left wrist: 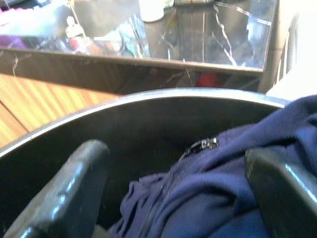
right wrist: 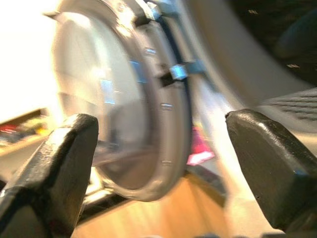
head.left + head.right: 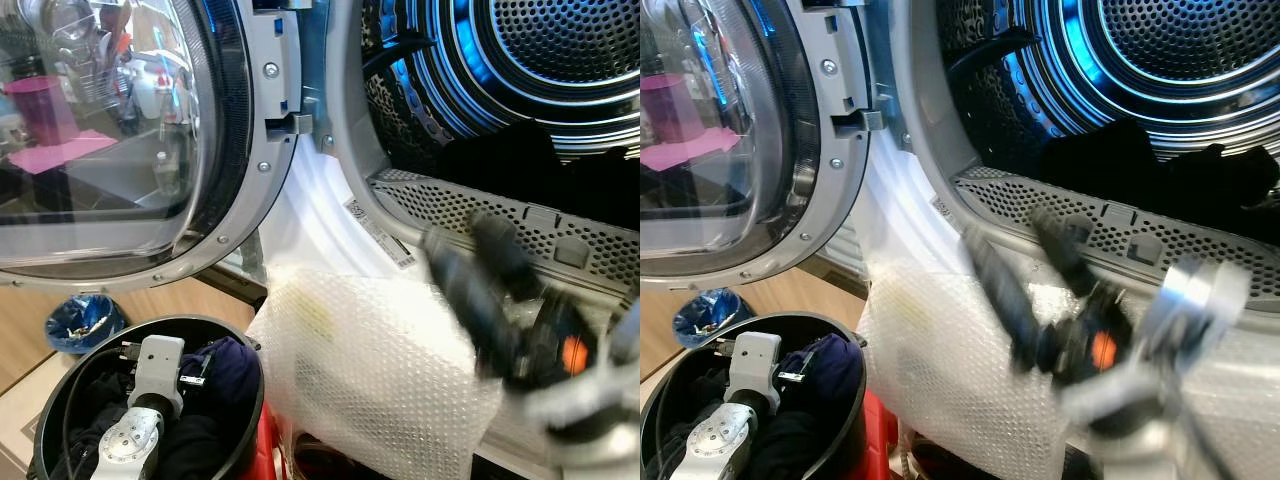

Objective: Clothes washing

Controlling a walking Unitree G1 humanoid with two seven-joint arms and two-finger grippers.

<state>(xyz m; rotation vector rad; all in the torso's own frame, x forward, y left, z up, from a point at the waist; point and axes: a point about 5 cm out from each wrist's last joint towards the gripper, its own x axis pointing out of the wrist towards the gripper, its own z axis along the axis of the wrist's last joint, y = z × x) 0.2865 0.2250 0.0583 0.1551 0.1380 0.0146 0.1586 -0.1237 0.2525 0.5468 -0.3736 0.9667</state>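
Left gripper (image 1: 173, 198), fingers apart, sits in the basket (image 3: 60, 385) directly over the navy garment (image 1: 223, 198). Right gripper (image 3: 1025, 275), empty and spread, is nearer the drum (image 3: 520, 60), far right.

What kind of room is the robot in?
Probably a laundry spot in a home: a front-loading machine with its round door open, dark clothes in the drum, and a black basket of clothes beside it.

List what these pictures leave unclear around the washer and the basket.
- Right gripper: motion-blurred in both eye views, its outline smeared.
- Dark clothes in the drum: too dark to tell the pieces apart.
- Basket: cut off by the bottom edge; the left arm covers part of its contents.
- Washer front: hidden under bubble wrap.
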